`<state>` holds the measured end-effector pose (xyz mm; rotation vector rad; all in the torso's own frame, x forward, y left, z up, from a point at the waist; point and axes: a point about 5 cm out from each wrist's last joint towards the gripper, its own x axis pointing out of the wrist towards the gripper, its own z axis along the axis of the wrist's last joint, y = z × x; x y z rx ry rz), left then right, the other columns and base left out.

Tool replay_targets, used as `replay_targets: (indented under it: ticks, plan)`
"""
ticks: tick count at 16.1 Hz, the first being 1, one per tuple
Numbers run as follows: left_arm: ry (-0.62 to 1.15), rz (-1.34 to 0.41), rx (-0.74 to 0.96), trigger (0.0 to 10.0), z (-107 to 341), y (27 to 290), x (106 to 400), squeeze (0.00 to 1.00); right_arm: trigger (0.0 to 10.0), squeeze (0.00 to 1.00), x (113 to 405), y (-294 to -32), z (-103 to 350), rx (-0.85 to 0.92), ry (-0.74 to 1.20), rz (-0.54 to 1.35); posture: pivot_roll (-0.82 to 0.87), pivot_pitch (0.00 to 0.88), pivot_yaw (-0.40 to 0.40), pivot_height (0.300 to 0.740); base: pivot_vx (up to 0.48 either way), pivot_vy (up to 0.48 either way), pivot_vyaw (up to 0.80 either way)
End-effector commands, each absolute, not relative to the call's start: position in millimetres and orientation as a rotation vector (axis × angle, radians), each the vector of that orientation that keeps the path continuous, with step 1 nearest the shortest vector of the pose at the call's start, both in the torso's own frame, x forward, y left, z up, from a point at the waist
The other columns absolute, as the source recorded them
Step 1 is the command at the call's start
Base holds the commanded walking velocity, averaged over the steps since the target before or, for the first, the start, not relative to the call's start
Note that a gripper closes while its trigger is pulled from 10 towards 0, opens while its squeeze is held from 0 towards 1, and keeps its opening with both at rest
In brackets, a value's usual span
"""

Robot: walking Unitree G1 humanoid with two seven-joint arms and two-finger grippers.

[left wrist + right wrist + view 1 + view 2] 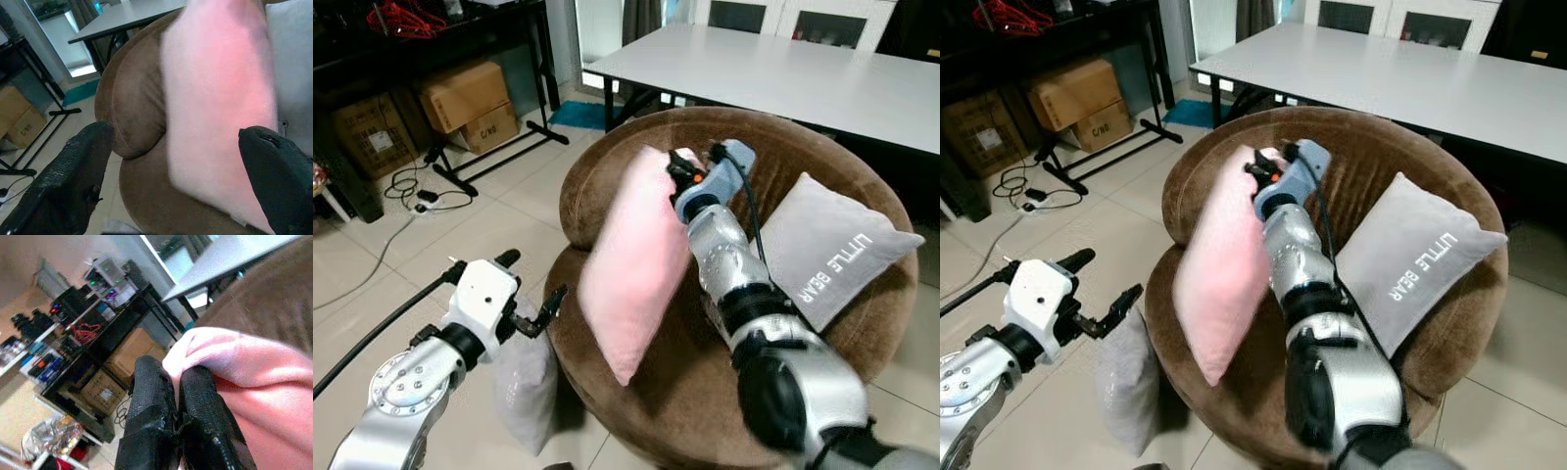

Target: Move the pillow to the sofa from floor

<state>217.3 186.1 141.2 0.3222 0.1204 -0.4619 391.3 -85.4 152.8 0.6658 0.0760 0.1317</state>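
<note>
Pink pillow [631, 264] is held up over the seat of the round brown sofa [607, 181], gripped at its top corner and hanging down at a slant, its lower end close to the seat's front edge (contact with the cushion cannot be judged). The right gripper [677, 168] is seen pinched tight on that top corner; in the right wrist view its two black fingers [151, 396] are pressed together with pink fabric bunched between them. A grey cushion printed "LITTLE BEAR" [832, 250] is propped against the sofa's backrest, just beside the right arm. The left gripper [530, 290] is held out low in front of the sofa, its fingers spread wide apart and holding nothing; through the left wrist view the pink pillow and sofa are framed between them. A grey pillow [524, 387] is stood on the tiled floor [480, 225] against the sofa's front. A white table [783, 73] is seen behind, cardboard boxes [470, 103] to the left.
</note>
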Motion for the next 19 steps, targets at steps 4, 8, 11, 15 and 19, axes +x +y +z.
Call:
replay_targets:
  ticks: [4,8,11,15,19]
  plan:
    - [0.155,-0.468,0.343,10.0,147,193,201,0.0,10.0,0.0,391,-141,130,0.72,0.116,-0.094,0.12,0.0,-0.009,0.74,0.0,0.0,0.0]
    - [0.183,-0.464,0.343,10.0,148,193,190,0.0,10.0,0.0,384,-172,113,0.525,0.184,-0.16,0.15,0.0,-0.028,0.74,0.0,0.0,0.0]
    - [0.192,-0.476,0.342,10.0,148,193,189,0.0,10.0,0.0,381,-199,115,0.522,0.158,-0.28,0.14,0.0,-0.021,0.74,0.0,0.0,0.0]
    - [0.19,-0.482,0.355,10.0,150,193,193,0.0,10.0,0.0,380,-216,119,0.53,0.131,-0.351,0.14,0.0,-0.009,0.74,0.0,0.0,0.0]
    - [0.176,-0.483,0.376,10.0,152,196,202,0.0,10.0,0.63,376,-213,107,0.402,0.227,-0.312,0.14,0.0,0.001,0.74,0.0,0.0,0.0]
